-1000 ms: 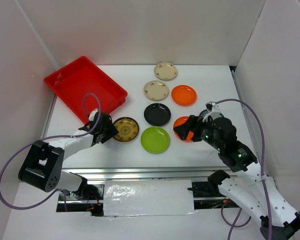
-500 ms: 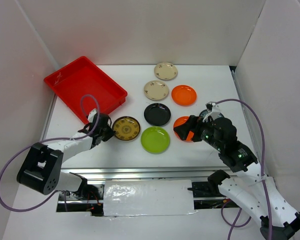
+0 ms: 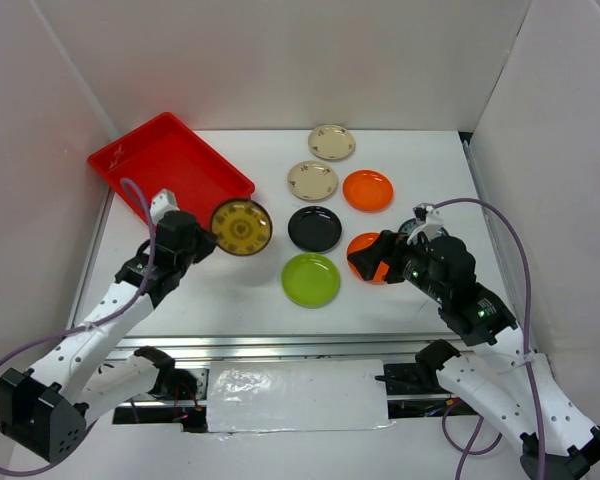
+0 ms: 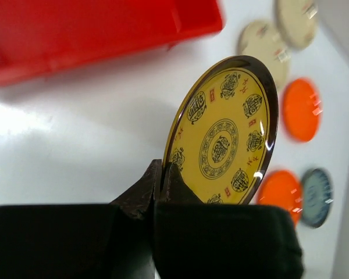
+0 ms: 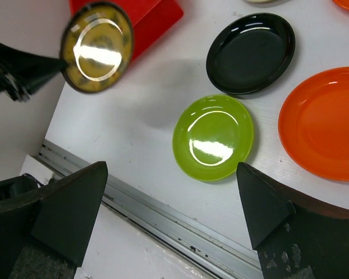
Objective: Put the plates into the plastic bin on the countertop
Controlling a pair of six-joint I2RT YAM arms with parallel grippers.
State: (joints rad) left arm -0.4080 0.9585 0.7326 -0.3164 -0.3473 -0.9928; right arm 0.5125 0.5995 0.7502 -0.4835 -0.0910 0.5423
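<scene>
- Eight small round shallow plates in view: seven flat on the plain white countertop (image 3: 430, 165), one held in the air.
- Only one set of writing-like marks, on the brown-gold patterned plate (image 4: 227, 133): a central medallion ringed by dark roundels with small red marks. Character-like, too stylised to read.
- Jaws of the left gripper (image 3: 210, 240) pressed together on the lower rim of that patterned plate, pinching it at one spot. Plate tilted somewhat, centre-left of the top view, just beside the nearest corner of the bin and short of its wall.
- Shallow rectangular bright red plastic bin (image 3: 165, 170) at upper left of the top view, set at an angle on the countertop.
- Fingers of the right gripper (image 3: 368, 256) spread wide apart, gripping nothing, hovering right of centre over the edge of an orange plate (image 3: 364, 243).
- Lime green plate (image 3: 311, 279) at lower centre, black plate (image 3: 314, 228) just above it.
- Two beige plates (image 3: 312, 181) (image 3: 331, 142) at upper centre, a second orange plate (image 3: 367, 190) to their right.
- Dark teal patterned plate (image 4: 316, 197) mostly hidden behind the right arm in the top view.
- Metal rail (image 3: 280, 343) along the bottom edge of the countertop.
</scene>
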